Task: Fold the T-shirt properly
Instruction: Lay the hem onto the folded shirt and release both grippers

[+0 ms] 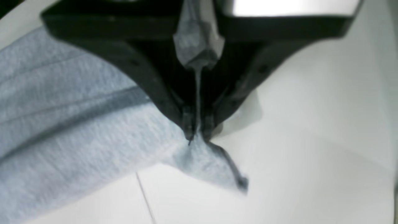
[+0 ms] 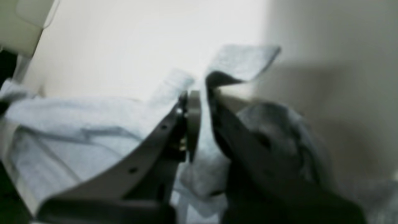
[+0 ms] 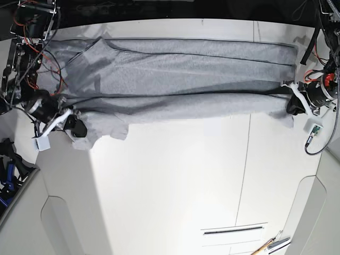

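Grey T-shirt (image 3: 186, 71) stretches between 2 hands, creased lengthwise, ends drooping.

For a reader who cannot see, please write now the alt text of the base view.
Two robot arms' tools, left and right, grip a grey T-shirt near opposite ends, along its edge, on a white table.

T-shirt (image 3: 186, 69) lies on the table (image 3: 170, 186), between both claws
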Controlling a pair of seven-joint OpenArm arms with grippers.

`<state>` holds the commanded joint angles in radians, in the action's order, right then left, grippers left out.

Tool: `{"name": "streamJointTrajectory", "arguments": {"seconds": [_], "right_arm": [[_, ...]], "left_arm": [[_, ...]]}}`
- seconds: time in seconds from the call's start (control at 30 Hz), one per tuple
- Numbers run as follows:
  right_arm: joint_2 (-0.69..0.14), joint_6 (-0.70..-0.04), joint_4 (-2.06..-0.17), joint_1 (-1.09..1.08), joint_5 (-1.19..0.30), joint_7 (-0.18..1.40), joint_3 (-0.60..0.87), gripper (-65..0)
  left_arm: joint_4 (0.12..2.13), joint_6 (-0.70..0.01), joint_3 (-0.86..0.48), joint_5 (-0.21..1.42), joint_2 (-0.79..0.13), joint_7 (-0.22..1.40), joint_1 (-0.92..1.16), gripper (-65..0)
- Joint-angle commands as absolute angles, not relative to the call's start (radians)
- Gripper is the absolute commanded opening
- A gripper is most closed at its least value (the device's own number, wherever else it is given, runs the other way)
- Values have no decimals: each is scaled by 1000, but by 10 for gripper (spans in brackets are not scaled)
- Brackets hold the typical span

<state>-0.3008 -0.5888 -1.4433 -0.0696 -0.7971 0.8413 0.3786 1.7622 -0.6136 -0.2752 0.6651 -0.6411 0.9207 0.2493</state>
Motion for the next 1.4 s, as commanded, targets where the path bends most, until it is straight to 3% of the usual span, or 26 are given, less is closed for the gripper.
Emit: {"name": "streamJointTrajectory", "arguments": {"seconds": [0.33,0.8,0.87,0.9,0.97,1.0,1.13,1.3,1.4], "right_arm": [[-307,-589,-1721,195,-857,872,502,-650],[-282,-588,-1728,341,-859,872,502,-646],[-282,-588,-1728,341,-857,872,502,-551],[-282,-588,-1728,341,-852,872,503,-517],[-282,-588,-1728,341,-852,872,513,-500],[-282,-588,-1728,340,-853,872,524,-500],[-282,-588,-1734,324,-859,872,602,-498],[-282,-588,-1739,322,-876,871,702,-340],[-282,-588,-1739,315,-899,872,737,-338]], "left_arm": [[1764,-614,-292,667,-667,917,319,-650],[1764,-613,-292,673,-664,901,335,-650],[1764,-580,-292,672,-664,879,335,-646],[1764,-567,-292,672,-665,880,335,-586],[1764,-567,-292,664,-665,889,335,-491],[1764,-562,-292,661,-665,897,335,-475],[1764,-542,-305,654,-665,902,335,-473],[1764,-504,-395,654,-665,912,335,-473],[1764,-501,-471,659,-654,910,336,-473]]}}
